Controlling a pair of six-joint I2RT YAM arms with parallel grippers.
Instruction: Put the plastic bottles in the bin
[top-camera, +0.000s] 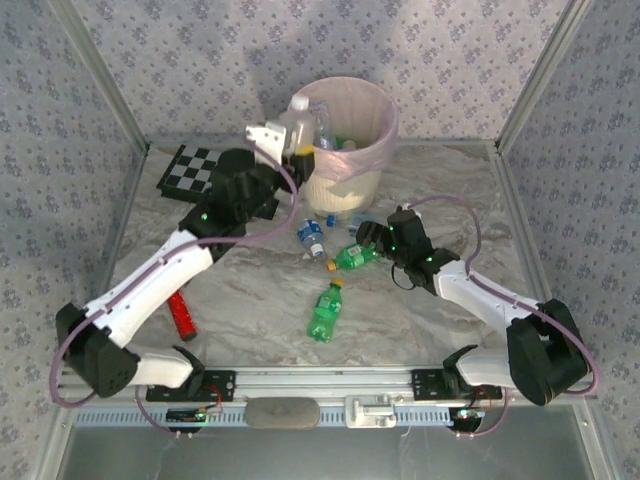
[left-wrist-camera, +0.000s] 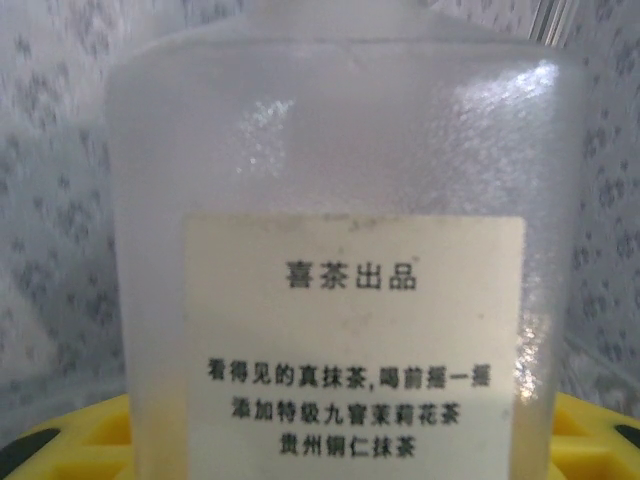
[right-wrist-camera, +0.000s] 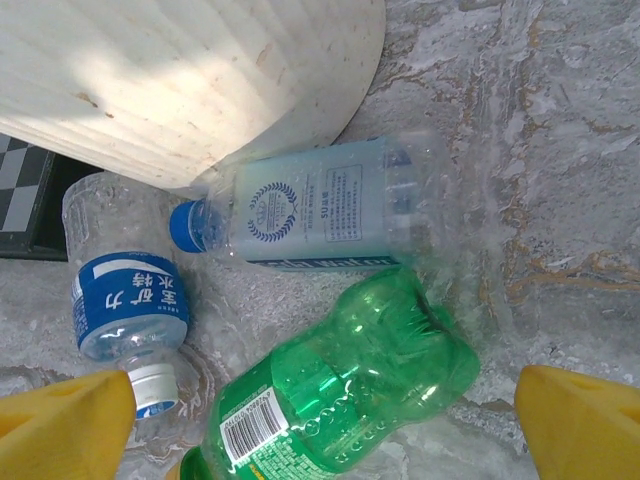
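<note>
At upper centre of the top view, the left fingers (left-wrist-camera: 80, 440) grip a frosted bottle (top-camera: 300, 118) above the bin (top-camera: 375, 150) at its left rim, while the right fingers (right-wrist-camera: 580, 420), spread wide, hover above a green bottle (right-wrist-camera: 340, 390) lying diagonally on the worktop (right-wrist-camera: 560, 150).

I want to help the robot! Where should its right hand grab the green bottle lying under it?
Probably by its round middle, coming straight down. The green bottle lies on its side below the right gripper's open fingers, which must turn and lower to close across its width.
</note>
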